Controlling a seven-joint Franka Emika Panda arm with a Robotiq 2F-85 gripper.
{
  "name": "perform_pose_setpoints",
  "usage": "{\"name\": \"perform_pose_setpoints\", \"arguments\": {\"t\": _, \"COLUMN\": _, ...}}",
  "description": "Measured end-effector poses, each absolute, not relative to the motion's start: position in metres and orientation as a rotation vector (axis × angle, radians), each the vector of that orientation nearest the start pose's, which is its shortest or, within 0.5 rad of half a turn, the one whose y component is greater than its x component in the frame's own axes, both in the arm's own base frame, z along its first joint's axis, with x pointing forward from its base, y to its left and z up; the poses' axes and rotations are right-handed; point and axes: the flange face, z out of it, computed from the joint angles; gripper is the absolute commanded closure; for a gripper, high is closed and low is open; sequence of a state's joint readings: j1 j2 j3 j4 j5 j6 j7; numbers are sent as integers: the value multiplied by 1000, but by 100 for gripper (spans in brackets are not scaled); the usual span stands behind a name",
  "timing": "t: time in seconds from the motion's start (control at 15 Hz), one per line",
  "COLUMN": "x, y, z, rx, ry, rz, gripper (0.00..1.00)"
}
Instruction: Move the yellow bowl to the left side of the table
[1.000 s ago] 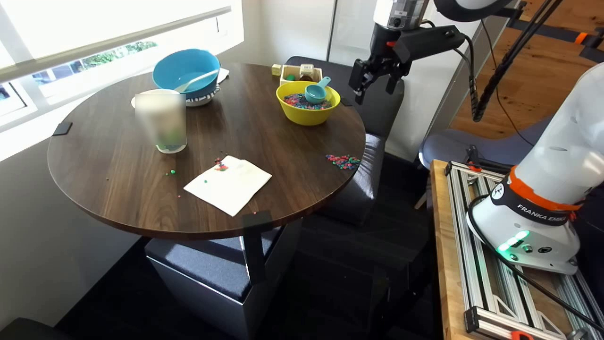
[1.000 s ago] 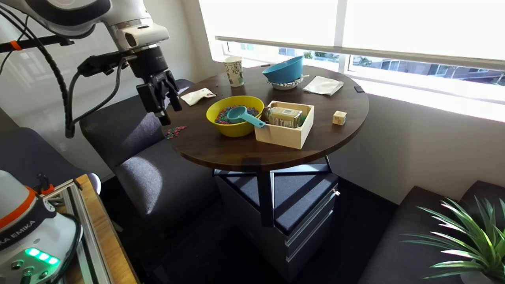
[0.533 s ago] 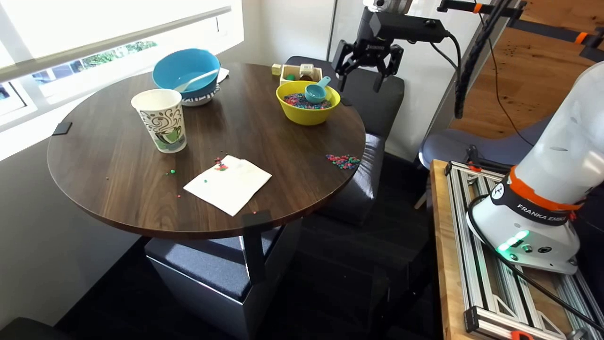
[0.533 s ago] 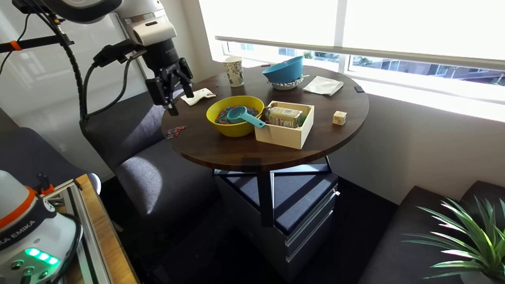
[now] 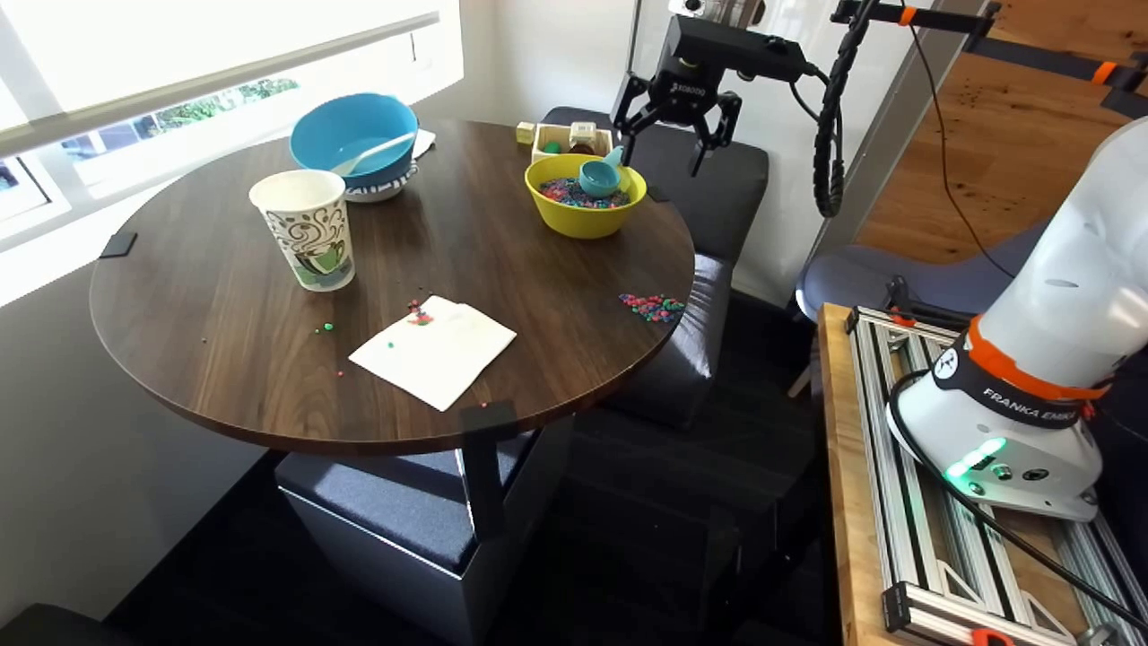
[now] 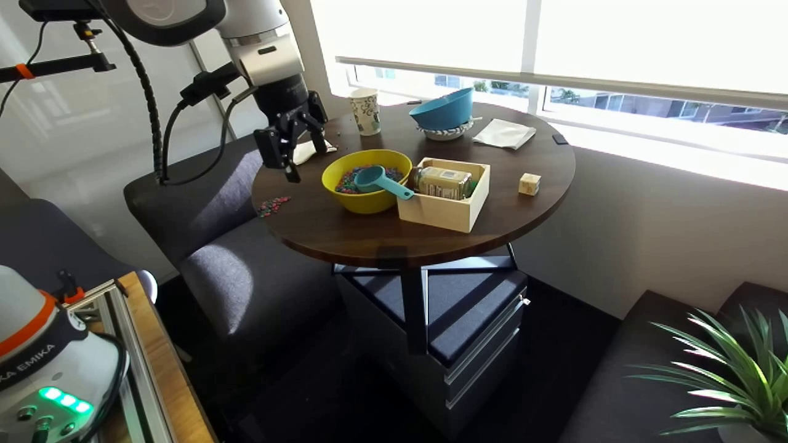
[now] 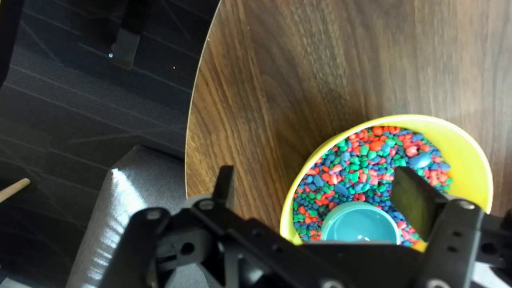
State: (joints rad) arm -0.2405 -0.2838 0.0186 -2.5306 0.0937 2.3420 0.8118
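Observation:
The yellow bowl (image 5: 578,221) stands upright on the round dark wood table (image 5: 224,296), near its edge; both exterior views show it (image 6: 367,202). It holds small red, green and blue pebbles and a teal scoop (image 6: 369,177). My gripper (image 5: 661,165) is open and empty, in the air beside and above the bowl, apart from it. It also shows in an exterior view (image 6: 307,163) to the bowl's left. In the wrist view (image 7: 316,174) one finger overlaps the bowl's (image 7: 466,160) inside and the other lies outside its rim. The gripper hides the bowl's lower part there.
A wooden box (image 6: 440,212) with a jar stands right beside the bowl, under the scoop's handle. A small block (image 6: 529,184), a blue bowl (image 5: 354,135), a patterned paper cup (image 5: 309,229), a napkin (image 5: 435,354) and spilled pebbles (image 5: 653,307) are on the table.
My gripper has moved toward the yellow bowl and turned, staying open. The bowl and the other things on the table have not moved.

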Motion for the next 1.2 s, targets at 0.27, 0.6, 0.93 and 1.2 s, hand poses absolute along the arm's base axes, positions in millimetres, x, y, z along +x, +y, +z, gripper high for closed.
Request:
{"name": "perform_pose_setpoints", "arguments": {"t": 0.27, "x": 430, "y": -95, "z": 387, "rx": -2600, "ry": 1592, "rz": -113, "gripper": 0}}
{"name": "perform_pose_setpoints", "arguments": {"t": 0.6, "x": 429, "y": -102, "z": 387, "rx": -2580, "ry": 1602, "rz": -112, "gripper": 0}}
{"name": "perform_pose_setpoints", "arguments": {"t": 0.93, "x": 425, "y": -121, "z": 385, "rx": -2488, "ry": 1607, "rz": -81, "gripper": 0}}
{"name": "perform_pose_setpoints", "arguments": {"t": 1.2, "x": 425, "y": -130, "z": 370, "rx": -2431, "ry": 1624, "rz": -23, "gripper": 2}}
